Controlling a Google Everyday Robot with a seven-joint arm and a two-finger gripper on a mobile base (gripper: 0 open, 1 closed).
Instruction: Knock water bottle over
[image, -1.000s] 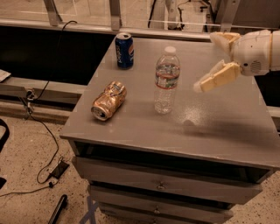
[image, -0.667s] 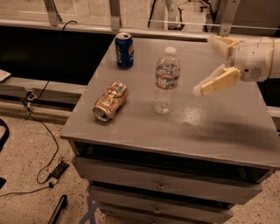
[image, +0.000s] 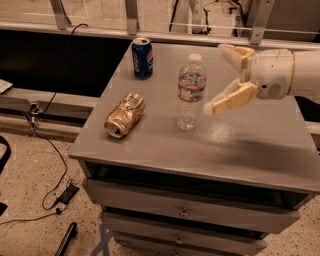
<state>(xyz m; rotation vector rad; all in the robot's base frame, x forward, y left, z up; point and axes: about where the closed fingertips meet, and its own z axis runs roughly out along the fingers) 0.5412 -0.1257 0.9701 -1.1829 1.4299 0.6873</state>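
Just right of the upright water bottle (image: 191, 92), gripper (image: 216, 79) hovers over desk (image: 260, 145); fingers (image: 232, 97) spread wide, likely for a sideways shove.

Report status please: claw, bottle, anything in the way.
Claw open, close beside bottle. Bottle upright on table. Blue can, crushed can on its far side, nothing between.

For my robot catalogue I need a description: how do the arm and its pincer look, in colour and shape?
The pincer, just right of the water bottle, has two cream-yellow, blocky fingers. Behind them sits a rounded white wrist housing with a thin tan band. No cables show.
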